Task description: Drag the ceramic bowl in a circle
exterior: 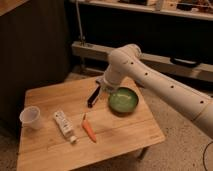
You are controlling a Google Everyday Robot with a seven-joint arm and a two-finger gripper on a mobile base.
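Glossy green ceramic bowl (124, 100) — tool (106, 89) well above the table

Your single white arm (165, 87) enters from the right edge and rises leftward to a bent joint at upper centre. From there it turns steeply down. Your gripper (107, 90) hangs below the wrist, just left of centre in the view, pointing downward, its jaws closed together.
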